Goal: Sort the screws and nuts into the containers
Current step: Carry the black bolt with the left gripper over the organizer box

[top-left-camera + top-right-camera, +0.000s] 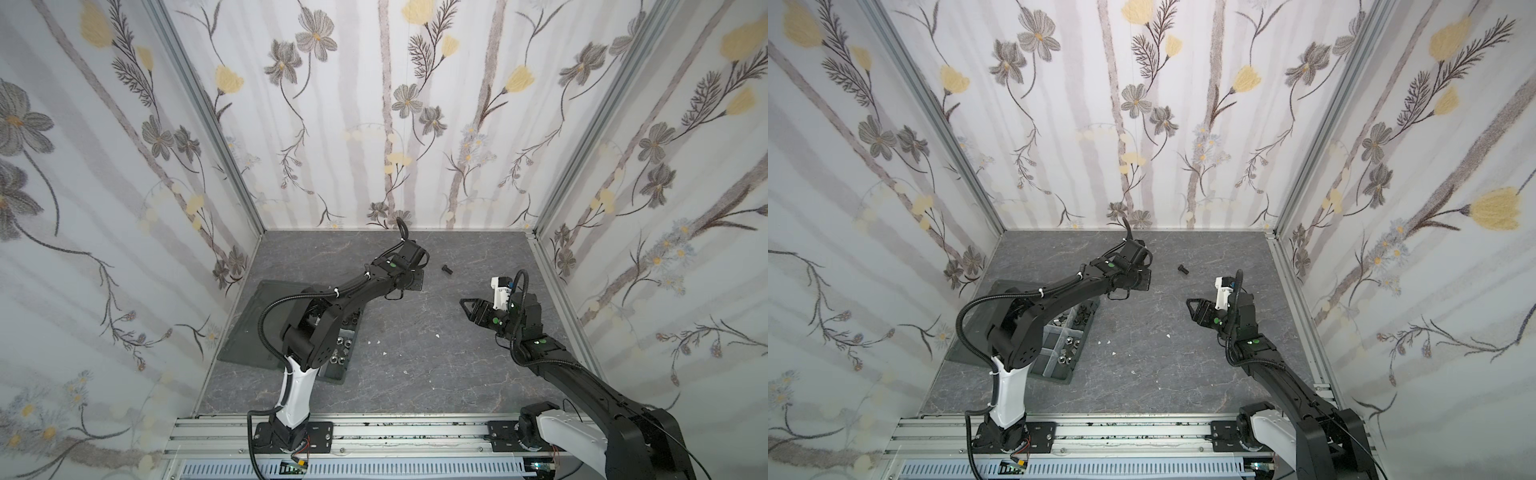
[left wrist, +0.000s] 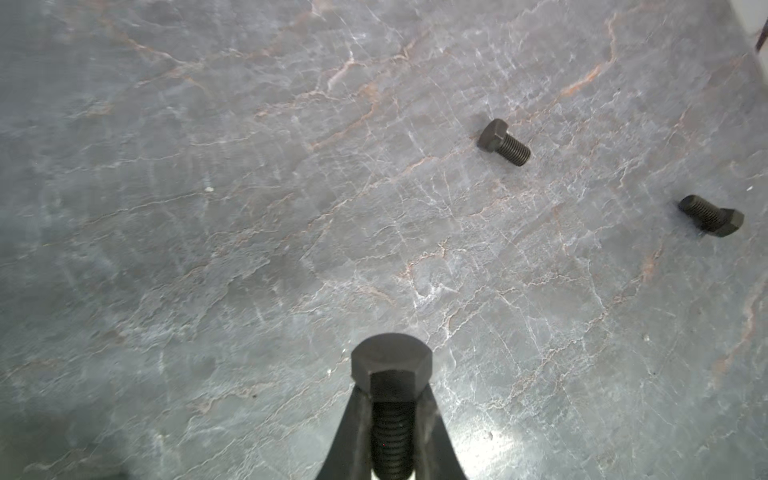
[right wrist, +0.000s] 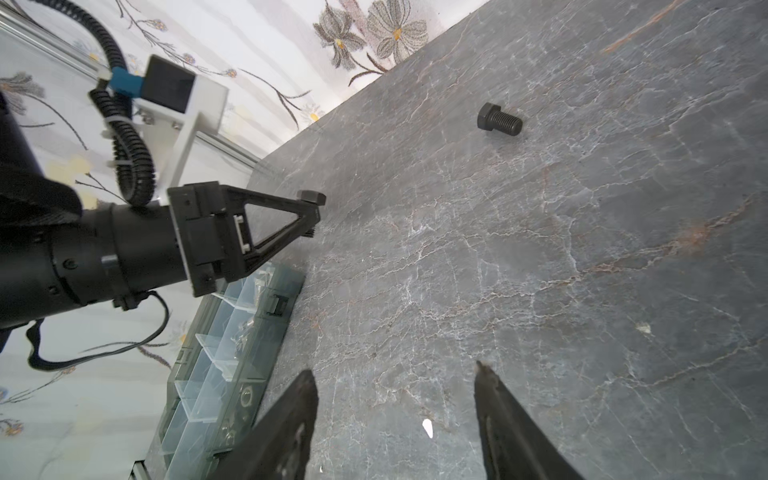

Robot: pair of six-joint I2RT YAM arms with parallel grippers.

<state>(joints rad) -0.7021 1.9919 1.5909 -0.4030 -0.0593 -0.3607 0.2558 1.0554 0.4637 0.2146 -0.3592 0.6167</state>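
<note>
Nearest us, at eight o'clock on the table (image 1: 1163, 374), the left arm (image 1: 1059, 297) hides most of the organiser tray (image 1: 1059, 377). At three o'clock the right gripper (image 3: 395, 370) gapes wide and empty. Farther on, the left gripper (image 2: 390, 392) pinches a black screw (image 2: 390, 365), its shank half covered. A loose screw (image 1: 448, 268) lies at its two o'clock.

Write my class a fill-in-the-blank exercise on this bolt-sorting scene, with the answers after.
The left gripper clamps a screw coloured ____. In the left wrist view, ____ loose screws lie on the table. The right gripper holds nothing, its jaws standing ____. In a top view the organiser tray is partly hidden by the ____ arm.
Answers: black; two; open; left.
</note>
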